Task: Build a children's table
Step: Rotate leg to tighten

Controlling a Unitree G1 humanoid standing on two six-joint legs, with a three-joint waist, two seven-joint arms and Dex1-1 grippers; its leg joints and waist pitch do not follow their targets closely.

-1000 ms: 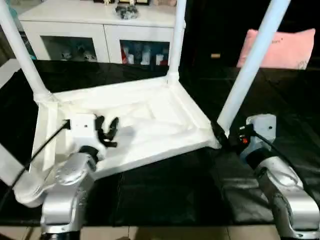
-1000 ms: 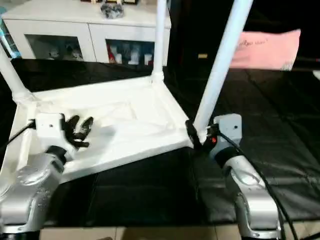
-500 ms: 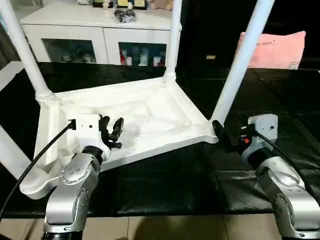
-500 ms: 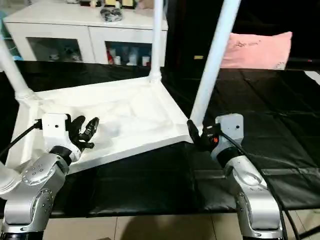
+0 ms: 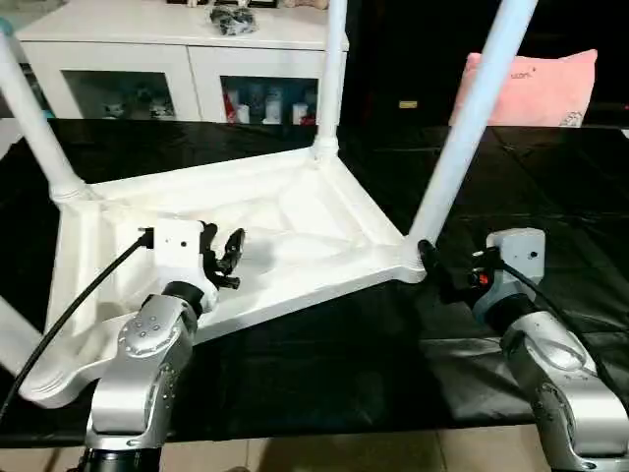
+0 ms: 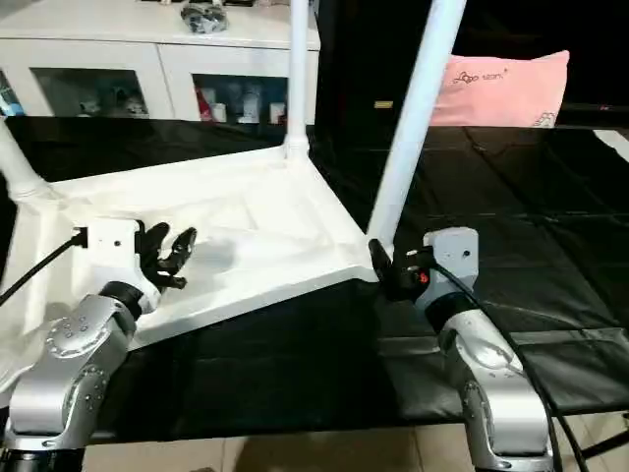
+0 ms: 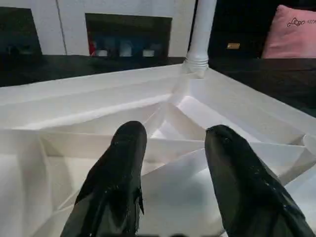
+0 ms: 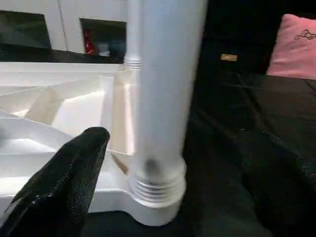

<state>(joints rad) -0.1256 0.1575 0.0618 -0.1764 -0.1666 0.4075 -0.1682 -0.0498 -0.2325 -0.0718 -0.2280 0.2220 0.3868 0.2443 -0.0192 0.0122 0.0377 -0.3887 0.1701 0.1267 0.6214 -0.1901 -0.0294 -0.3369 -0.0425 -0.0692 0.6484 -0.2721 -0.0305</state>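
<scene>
The white tabletop (image 5: 295, 221) lies upside down on the black surface, ribbed underside up. Tapered white legs stand in its corner sockets: far left (image 5: 39, 128), far right (image 5: 332, 79) and near right (image 5: 462, 147). Another leg (image 5: 10, 334) shows at the near left corner. My left gripper (image 5: 224, 258) hovers over the ribs near the front edge, fingers (image 7: 123, 163) open with nothing between them. My right gripper (image 6: 385, 267) stands wide open astride the threaded base of the near right leg (image 8: 163, 98), one finger (image 8: 64, 182) beside the socket.
A white glass-door cabinet (image 5: 187, 59) stands behind the work surface. A pink cushion (image 5: 536, 88) lies at the back right. The black cover (image 5: 324, 364) runs to the front edge, with tiled floor below. A black cable (image 5: 88, 295) trails from my left wrist.
The head view has tilted and shifted. Both grippers have shifted slightly to the right relative to the tabletop and the near right leg.
</scene>
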